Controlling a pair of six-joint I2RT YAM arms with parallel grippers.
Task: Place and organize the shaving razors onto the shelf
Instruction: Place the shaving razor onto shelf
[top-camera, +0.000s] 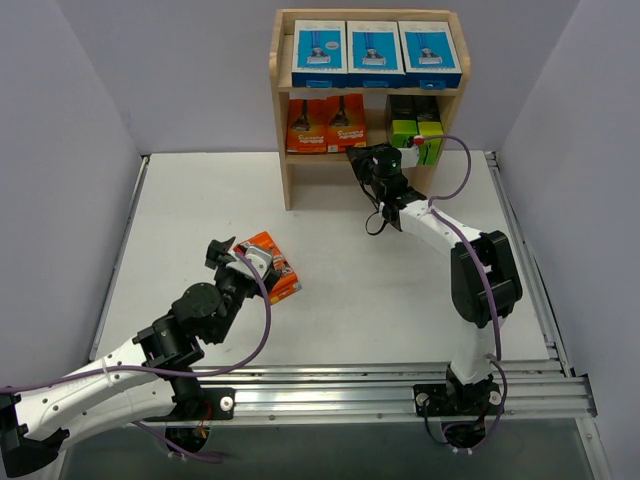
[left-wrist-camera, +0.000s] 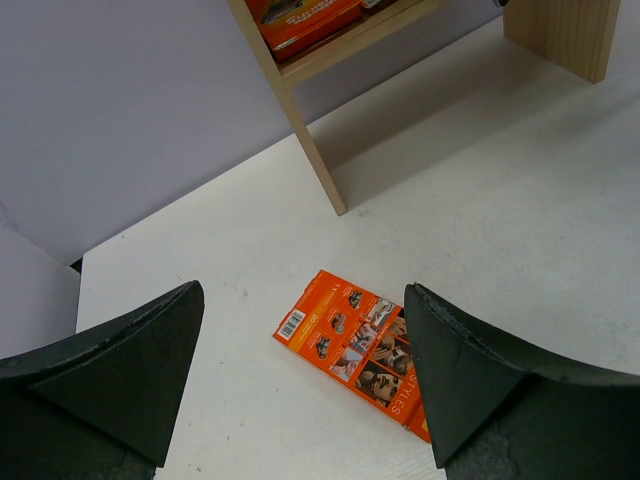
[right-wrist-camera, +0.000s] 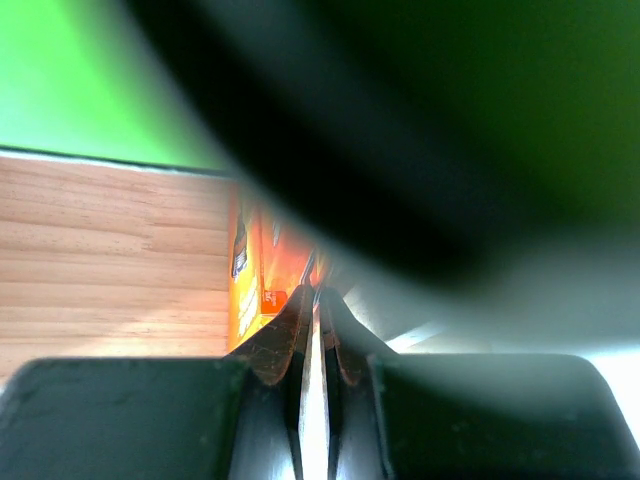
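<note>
The white table (top-camera: 340, 310) carries a wooden shelf (top-camera: 283, 160) at upper centre and one flat orange pack (top-camera: 285, 281) lying lower left. Three blue-and-white boxes (top-camera: 373, 52) fill the shelf's top tier; below sit orange packs (top-camera: 325, 125) left, black-and-green boxes (top-camera: 417, 135) right.

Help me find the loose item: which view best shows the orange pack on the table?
Left wrist: the orange pack lies flat, nearly whole. Top external shows it partly behind the left gripper; right wrist misses it.
</note>
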